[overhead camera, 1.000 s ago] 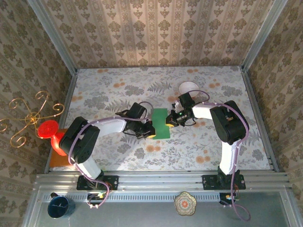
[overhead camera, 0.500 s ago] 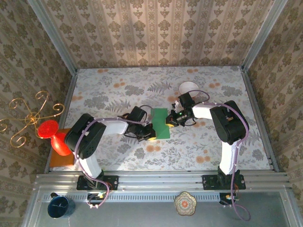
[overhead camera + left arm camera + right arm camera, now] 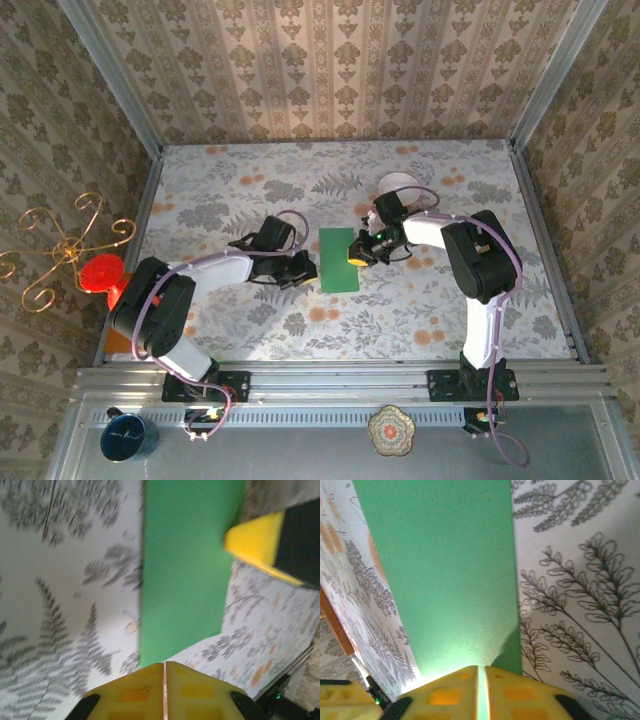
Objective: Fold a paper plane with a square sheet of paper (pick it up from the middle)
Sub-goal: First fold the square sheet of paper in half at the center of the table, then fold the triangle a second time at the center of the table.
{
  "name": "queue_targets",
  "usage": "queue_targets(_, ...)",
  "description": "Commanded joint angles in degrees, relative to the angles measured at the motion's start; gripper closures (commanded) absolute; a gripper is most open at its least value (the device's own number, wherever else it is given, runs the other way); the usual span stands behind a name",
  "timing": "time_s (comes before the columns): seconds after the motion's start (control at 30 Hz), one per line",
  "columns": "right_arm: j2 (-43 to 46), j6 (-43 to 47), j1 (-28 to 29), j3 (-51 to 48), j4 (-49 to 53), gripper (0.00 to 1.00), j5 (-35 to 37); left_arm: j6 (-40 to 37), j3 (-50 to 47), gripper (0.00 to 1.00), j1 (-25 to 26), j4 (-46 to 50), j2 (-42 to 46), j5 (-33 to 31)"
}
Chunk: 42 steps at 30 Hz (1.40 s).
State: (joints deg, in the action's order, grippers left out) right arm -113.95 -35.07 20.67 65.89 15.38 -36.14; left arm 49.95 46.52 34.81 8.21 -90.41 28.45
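Left gripper (image 3: pixel 164 672) has drawn back to the left since a second ago. From above, its tips then sat over the left edge of the square sheet of paper (image 3: pixel 336 265); now they lie just beside that edge, and the arm's elbow has swung left too. Right gripper (image 3: pixel 479 674) has stayed at the sheet's right edge. Left fingers: pressed together, only a hairline seam between the yellow pads (image 3: pixel 130 695). Its wrist view puts the sheet's near corner right at the tips; touching or not, cannot tell. Right fingers: nearly together, a thin slit between the pads (image 3: pixel 515 695) glowing green; whether they nip the paper cannot be told. Sheet lies flat on the floral table (image 3: pixel 440 310), mid-table between the two grippers, showing as a tall narrow rectangle, plain green, unmarked. Left wrist view adds the other gripper's yellow pad overlapping the sheet's far long edge, blurred. Right wrist view has the green running straight away from its pads, fern print to the right. From above, the surroundings: white bowl (image 3: pixel 397 185) just behind the right wrist, apart from the sheet; orange board (image 3: pixel 112 342) at the left table edge with a red object (image 3: pixel 100 272) by it; gold scroll stand (image 3: pixel 62 250) beyond the left wall; blue cup (image 3: pixel 128 438) and patterned dish (image 3: pixel 391 430) on the near shelf below the arm bases.
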Motion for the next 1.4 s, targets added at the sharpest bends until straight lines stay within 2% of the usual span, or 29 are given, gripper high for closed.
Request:
queue_targets(0.0, 2.2, -0.5, -0.7, 0.4, 1.9, 0.77, 7.7, 0.9, 3.6, 0.85, -0.6, -5.3, -2.8, 0.1)
queue_targets(0.1, 7.1, -0.2, -0.7, 0.1, 2.6, 0.71, 6.5, 1.6, 6.3, 0.8, -0.6, -7.2, -6.1, 0.5)
queue_targets(0.27, 14.3, -0.7, -1.2, -5.1, 4.0, 0.58, 10.1, 1.9, 8.7, 0.77, -1.0, -10.0, -10.9, 1.2)
queue_targets(0.43, 19.9, -3.3, -1.7, -11.8, 2.7, 0.51, 12.2, 1.4, 12.6, 0.75, -1.6, -10.5, -15.0, 1.8)
queue_targets(0.67, 24.5, -8.3, -1.7, -19.0, -1.8, 0.5, 12.5, -2.1, 18.1, 0.72, -1.8, -5.0, -19.2, 1.3)
queue_targets(1.03, 22.8, -9.5, -1.6, -20.3, -4.4, 0.53, 11.3, -3.7, 21.8, 0.71, -1.8, 0.2, -23.5, 0.6)
queue_targets(1.37, 21.8, -10.1, -1.0, -22.0, -5.2, 0.54, 8.4, -2.3, 19.5, 0.71, -1.5, 2.1, -24.5, -1.3)
